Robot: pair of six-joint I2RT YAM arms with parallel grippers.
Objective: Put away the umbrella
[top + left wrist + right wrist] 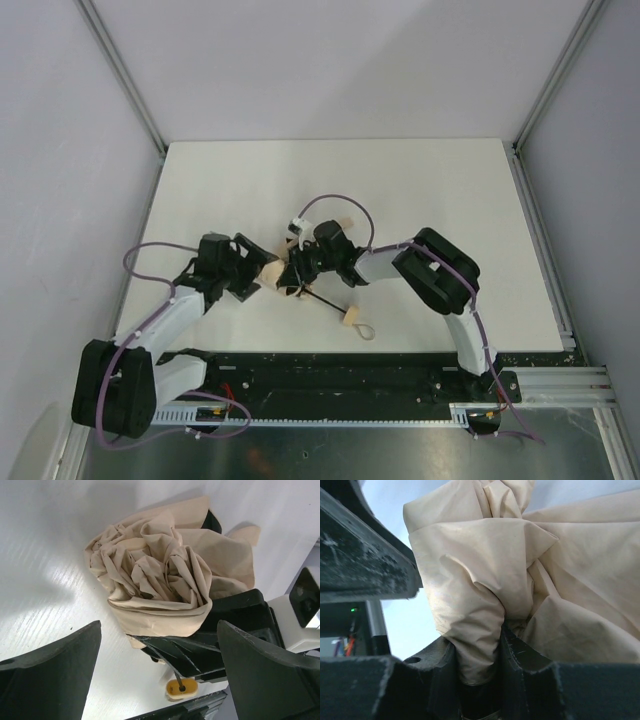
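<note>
While low by the umbrella point(271, 273), left arm point(170, 320), right arm point(440, 272) angled inward

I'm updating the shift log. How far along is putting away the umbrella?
Done: the umbrella is collapsed into a crumpled bundle. In hand: the right hand is clamped on its cloth; the left hand is open beside it. Left: the folds look loose and unwrapped, and the shaft sticks out to the handle.
</note>
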